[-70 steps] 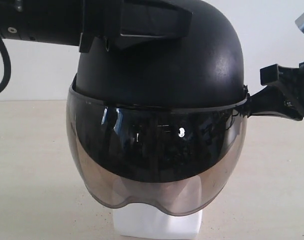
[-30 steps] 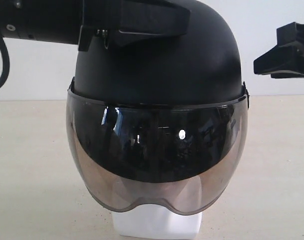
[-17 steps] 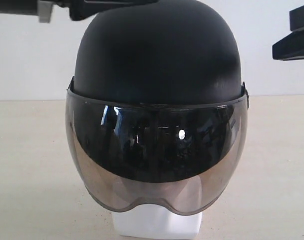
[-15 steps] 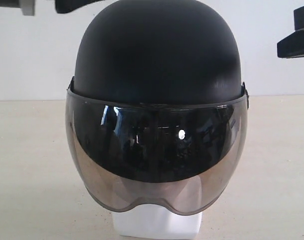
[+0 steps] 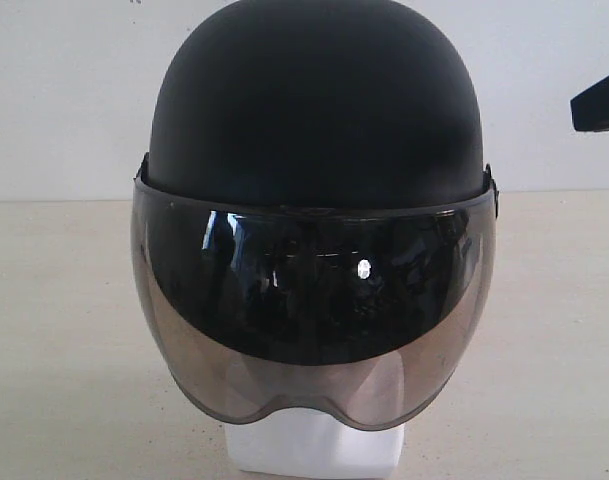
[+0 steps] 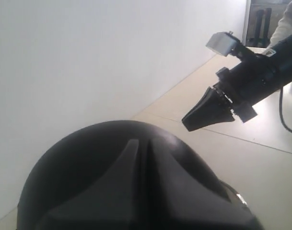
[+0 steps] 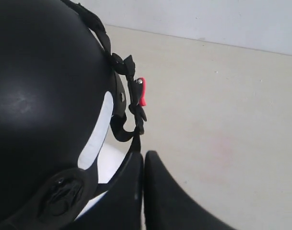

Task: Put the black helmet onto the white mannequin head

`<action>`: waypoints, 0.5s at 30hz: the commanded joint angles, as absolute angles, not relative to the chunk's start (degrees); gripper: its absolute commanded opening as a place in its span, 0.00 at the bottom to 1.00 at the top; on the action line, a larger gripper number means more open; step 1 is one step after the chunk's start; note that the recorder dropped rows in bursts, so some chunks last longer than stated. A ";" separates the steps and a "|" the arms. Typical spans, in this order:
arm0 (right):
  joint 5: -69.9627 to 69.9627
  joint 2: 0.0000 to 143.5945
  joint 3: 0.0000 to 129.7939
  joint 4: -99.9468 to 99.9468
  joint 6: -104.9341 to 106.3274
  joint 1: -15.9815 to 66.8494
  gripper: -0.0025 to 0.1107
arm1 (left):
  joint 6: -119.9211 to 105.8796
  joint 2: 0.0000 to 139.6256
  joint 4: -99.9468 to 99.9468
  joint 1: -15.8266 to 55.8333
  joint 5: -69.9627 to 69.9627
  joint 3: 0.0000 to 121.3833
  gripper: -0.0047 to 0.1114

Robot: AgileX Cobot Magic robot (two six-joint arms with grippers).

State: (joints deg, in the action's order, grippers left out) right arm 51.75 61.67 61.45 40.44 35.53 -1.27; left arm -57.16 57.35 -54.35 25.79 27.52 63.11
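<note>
The black helmet (image 5: 314, 110) sits on the white mannequin head, whose base (image 5: 314, 455) shows under the smoky visor (image 5: 314, 330). My right gripper (image 5: 576, 108) hovers off the helmet's right side, apart from it. Its fingers (image 7: 145, 155) are shut with nothing between them, their tips close to the hanging chin strap (image 7: 136, 120) with its red tab (image 7: 142, 91). The left wrist view shows my left gripper (image 6: 138, 143) shut and empty above the helmet's crown (image 6: 64, 167), with the right gripper (image 6: 185, 124) beyond. White of the head (image 7: 112, 167) shows under the helmet's rim.
A beige tabletop (image 5: 54, 330) runs back to a white wall (image 5: 64, 90). Past the right arm, a black cable (image 6: 285, 120) hangs and a doorway (image 6: 261, 24) opens.
The left gripper has lifted off the helmet's top and risen out of the exterior view. The right gripper has shut and drifted away to the right. The helmet stays on the head.
</note>
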 commanded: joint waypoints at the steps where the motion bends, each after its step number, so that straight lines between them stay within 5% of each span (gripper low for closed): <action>1: 51.92 60.12 61.76 39.94 36.07 -1.71 0.02 | -53.55 55.30 -50.86 25.90 25.24 60.83 0.08; 15: 52.47 59.94 61.76 40.71 36.19 -1.50 0.02 | -50.53 52.32 -49.23 25.90 23.63 60.11 0.08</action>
